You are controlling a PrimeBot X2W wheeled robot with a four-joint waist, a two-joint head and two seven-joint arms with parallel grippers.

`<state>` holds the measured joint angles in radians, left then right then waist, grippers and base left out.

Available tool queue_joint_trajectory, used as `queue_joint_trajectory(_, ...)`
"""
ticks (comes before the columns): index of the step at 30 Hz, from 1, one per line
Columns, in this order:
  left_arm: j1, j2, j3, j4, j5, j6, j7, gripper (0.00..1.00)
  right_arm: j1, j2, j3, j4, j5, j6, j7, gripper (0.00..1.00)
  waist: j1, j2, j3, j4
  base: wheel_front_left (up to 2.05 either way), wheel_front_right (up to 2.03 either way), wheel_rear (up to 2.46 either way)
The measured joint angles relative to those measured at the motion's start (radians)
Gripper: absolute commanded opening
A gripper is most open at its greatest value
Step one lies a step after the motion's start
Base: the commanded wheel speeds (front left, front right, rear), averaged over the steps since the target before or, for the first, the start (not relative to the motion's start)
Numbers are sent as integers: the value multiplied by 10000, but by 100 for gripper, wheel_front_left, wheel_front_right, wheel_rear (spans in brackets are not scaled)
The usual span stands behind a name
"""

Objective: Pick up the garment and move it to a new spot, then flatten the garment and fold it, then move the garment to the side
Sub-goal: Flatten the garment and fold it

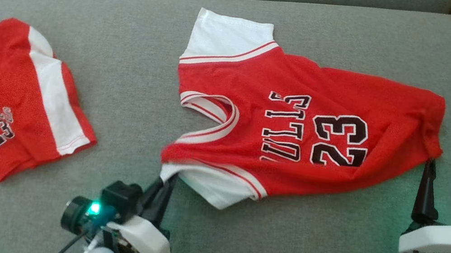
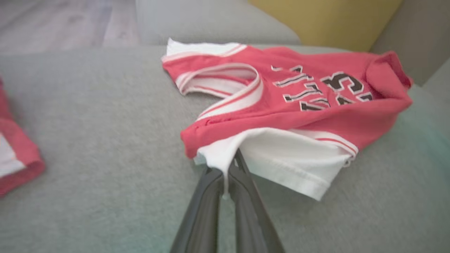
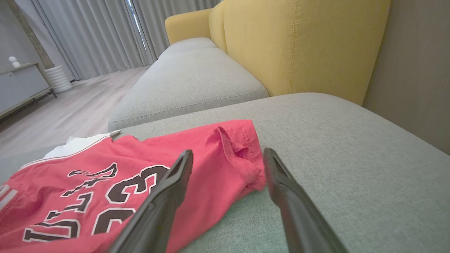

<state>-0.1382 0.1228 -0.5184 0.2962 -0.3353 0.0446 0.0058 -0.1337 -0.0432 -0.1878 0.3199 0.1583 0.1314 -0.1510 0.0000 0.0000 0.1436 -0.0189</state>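
Handling the jersey (image 1: 299, 125) calls for treating it as a light, limp mesh fabric. It has no stiffness, drapes and creases under its own weight, and is likely to slide easily over the grey sofa seat (image 1: 233, 247).

**Position.** The jersey lies near the middle of the seat, printed side up, with the collar towards the robot's left and the hem towards its right. The body is wrinkled and the near edge is folded under. A matching pair of shorts (image 1: 15, 96) lies well apart on the left.

**Left pincer** (image 2: 228, 165). Closed tight on the edge of the near white sleeve (image 2: 281, 158), with a thin pinch of cloth between the fingers.

**Right pincer** (image 3: 227, 154). Fully spread and holding nothing. Its fingers stand either side of the bunched hem corner (image 3: 242, 151).

**Grip points.** Take hold at stitched edges such as the sleeve band and hem corner, where the doubled cloth resists slipping. Take a deep bite, since a shallow one may pull free under tension. Two corners on one long edge allow the cloth to be drawn taut.
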Motion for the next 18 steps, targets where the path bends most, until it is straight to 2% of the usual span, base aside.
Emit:
queue_joint_trajectory(8, -34, -12, 639, -399, -207, 238, -1404, 0, -26, 0, -182, 334, -832, 0, 617, 100, 0, 0, -79, 335, 0, 0, 0)
queue_joint_trajectory(18, -170, -23, 602, -380, -276, 259, -1569, 0, -19, 0, -610, 886, -1954, 0, 1087, 100, 0, 0, -66, 458, 0, 0, 0)
